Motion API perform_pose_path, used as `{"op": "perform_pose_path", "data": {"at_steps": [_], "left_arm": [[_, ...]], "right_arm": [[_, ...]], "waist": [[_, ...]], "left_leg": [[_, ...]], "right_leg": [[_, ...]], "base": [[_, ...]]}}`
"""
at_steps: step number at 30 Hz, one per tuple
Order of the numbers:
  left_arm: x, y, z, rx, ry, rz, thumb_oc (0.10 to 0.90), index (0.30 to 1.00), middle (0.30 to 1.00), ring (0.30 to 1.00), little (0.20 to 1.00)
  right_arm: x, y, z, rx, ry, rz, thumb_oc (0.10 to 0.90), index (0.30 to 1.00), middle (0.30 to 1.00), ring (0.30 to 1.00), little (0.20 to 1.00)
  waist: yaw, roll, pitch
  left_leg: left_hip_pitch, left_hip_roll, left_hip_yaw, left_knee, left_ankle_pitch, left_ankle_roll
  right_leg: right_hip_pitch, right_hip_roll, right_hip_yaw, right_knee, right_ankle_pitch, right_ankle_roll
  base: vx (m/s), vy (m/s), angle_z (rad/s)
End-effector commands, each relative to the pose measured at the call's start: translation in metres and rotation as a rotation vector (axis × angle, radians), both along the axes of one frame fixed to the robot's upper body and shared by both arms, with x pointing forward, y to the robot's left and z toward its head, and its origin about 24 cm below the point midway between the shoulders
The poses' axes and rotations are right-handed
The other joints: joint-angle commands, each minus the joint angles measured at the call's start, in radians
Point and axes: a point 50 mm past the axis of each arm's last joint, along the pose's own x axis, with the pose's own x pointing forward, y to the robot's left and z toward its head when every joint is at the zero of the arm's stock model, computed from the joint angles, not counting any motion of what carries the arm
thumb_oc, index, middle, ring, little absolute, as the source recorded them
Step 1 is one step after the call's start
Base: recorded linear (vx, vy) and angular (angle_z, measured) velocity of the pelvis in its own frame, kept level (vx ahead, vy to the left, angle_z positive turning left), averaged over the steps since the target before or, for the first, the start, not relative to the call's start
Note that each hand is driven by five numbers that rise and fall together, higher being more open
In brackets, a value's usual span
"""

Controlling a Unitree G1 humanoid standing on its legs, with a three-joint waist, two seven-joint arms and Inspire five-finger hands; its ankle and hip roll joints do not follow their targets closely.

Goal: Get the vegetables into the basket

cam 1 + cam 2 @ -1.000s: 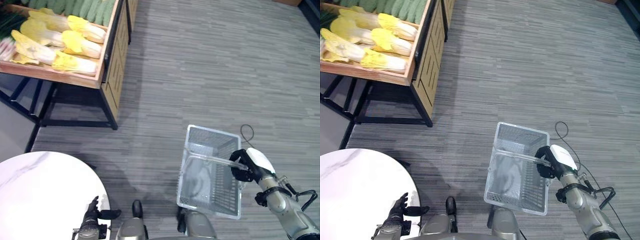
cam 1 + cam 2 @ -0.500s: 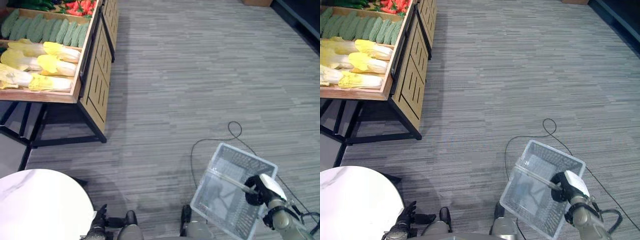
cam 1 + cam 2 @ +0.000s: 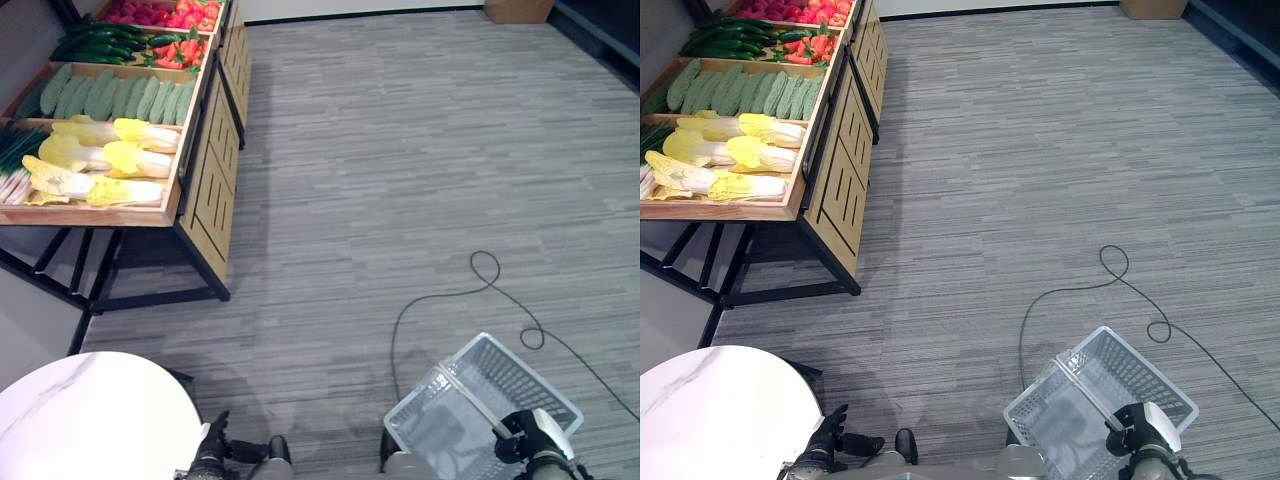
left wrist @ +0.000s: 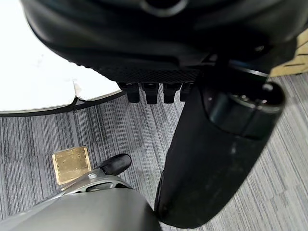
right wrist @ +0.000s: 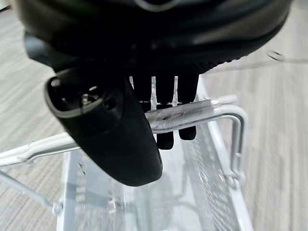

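1. Right hand (image 5: 144, 96) curled around handle (image 5: 192, 111) of empty basket (image 3: 1095, 400), low right.
2. Left hand (image 3: 212, 450) relaxed, empty, nearer side.
3. Vegetables (image 3: 100, 160) on stand (image 3: 200, 190), far forward-left, close together; long axes crosswise.

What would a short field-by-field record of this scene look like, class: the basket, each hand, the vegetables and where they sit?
basket: clear plastic basket, nothing in it, carried low on the robot's right
right hand: right hand curled round the basket's handle
left hand: left hand open, holding nothing, beside the round white table
vegetables: yellow-leaved cabbages, pale green gourds, dark green cucumbers and red vegetables, all on the wooden stand
progress: no vegetable in the basket yet
floor: grey carpet between stand and basket
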Motion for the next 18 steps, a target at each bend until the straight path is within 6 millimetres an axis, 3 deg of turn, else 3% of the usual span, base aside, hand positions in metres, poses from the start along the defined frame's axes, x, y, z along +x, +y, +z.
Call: {"op": "perform_pose_path", "data": {"at_steps": [1, 6, 10, 12, 13, 14, 16, 18], "left_arm": [[0.019, 0.008, 0.007, 0.059, -0.051, -0.022, 0.900, 1.000, 1.000, 1.000, 1.000], [0.024, 0.009, 0.009, 0.059, -0.066, -0.008, 0.900, 1.000, 1.000, 1.000, 1.000], [0.019, 0.009, 0.007, 0.058, -0.046, -0.009, 0.900, 1.000, 1.000, 1.000, 1.000], [0.013, 0.008, 0.004, 0.053, -0.028, 0.005, 0.900, 1.000, 1.000, 1.000, 1.000], [0.013, 0.008, 0.004, 0.053, -0.028, 0.005, 0.900, 1.000, 1.000, 1.000, 1.000], [0.012, 0.006, 0.004, 0.039, -0.035, 0.025, 0.900, 1.000, 1.000, 1.000, 1.000], [0.011, 0.007, 0.004, 0.038, -0.035, 0.032, 0.900, 1.000, 1.000, 1.000, 1.000], [0.007, 0.006, 0.002, 0.036, -0.023, 0.038, 0.900, 1.000, 1.000, 1.000, 1.000]], "right_arm": [[0.040, -0.012, 0.023, -0.072, -0.171, 0.015, 0.400, 0.300, 0.300, 0.300, 0.300], [0.027, -0.013, 0.016, -0.077, -0.109, -0.003, 0.400, 0.300, 0.300, 0.300, 0.300], [0.020, -0.015, 0.015, -0.079, -0.110, -0.021, 0.400, 0.300, 0.300, 0.300, 0.300], [0.022, -0.019, 0.019, -0.093, -0.122, -0.009, 0.400, 0.300, 0.300, 0.300, 0.300], [0.022, -0.019, 0.019, -0.093, -0.122, -0.009, 0.400, 0.300, 0.300, 0.300, 0.300], [0.027, -0.022, 0.023, -0.103, -0.137, -0.008, 0.400, 0.300, 0.300, 0.300, 0.300], [0.027, -0.024, 0.023, -0.109, -0.136, -0.012, 0.400, 0.300, 0.300, 0.300, 0.300], [0.028, -0.028, 0.026, -0.123, -0.141, -0.009, 0.400, 0.300, 0.300, 0.300, 0.300]], "waist": [[-0.002, -0.021, 0.039], [-0.004, -0.009, 0.071], [-0.005, -0.016, 0.093], [0.015, -0.023, 0.111], [0.013, -0.023, 0.112], [0.035, -0.030, 0.122], [0.039, -0.032, 0.122], [0.052, -0.028, 0.118]], "left_leg": [[0.007, -0.004, -0.080, 0.036, -0.069, -0.035], [-0.023, 0.022, -0.108, 0.055, -0.048, -0.053], [-0.067, 0.046, -0.131, 0.162, -0.054, -0.065], [-0.100, 0.007, -0.219, 0.250, -0.043, -0.068], [-0.101, 0.007, -0.220, 0.253, -0.045, -0.068], [-0.144, -0.058, -0.315, 0.244, -0.076, -0.052], [-0.159, -0.069, -0.330, 0.223, -0.082, -0.046], [-0.230, -0.056, -0.322, 0.158, -0.016, -0.048]], "right_leg": [[-0.050, 0.010, 0.055, 0.158, -0.131, 0.029], [-0.074, 0.034, 0.046, 0.184, -0.160, 0.008], [-0.062, 0.051, 0.044, 0.176, -0.175, -0.020], [-0.043, 0.065, 0.068, 0.169, -0.182, -0.033], [-0.042, 0.065, 0.067, 0.169, -0.183, -0.033], [-0.029, 0.063, 0.091, 0.159, -0.186, -0.028], [-0.023, 0.061, 0.097, 0.154, -0.189, -0.024], [0.005, 0.061, 0.106, 0.141, -0.202, -0.017]], "base": [[0.01, -0.120, -0.02], [0.02, -0.155, 0.06], [0.07, -0.183, 0.15], [0.11, -0.154, 0.06], [0.11, -0.057, -0.12], [0.07, -0.023, -0.19], [0.16, 0.007, -0.21], [0.23, 0.067, -0.30]]}}
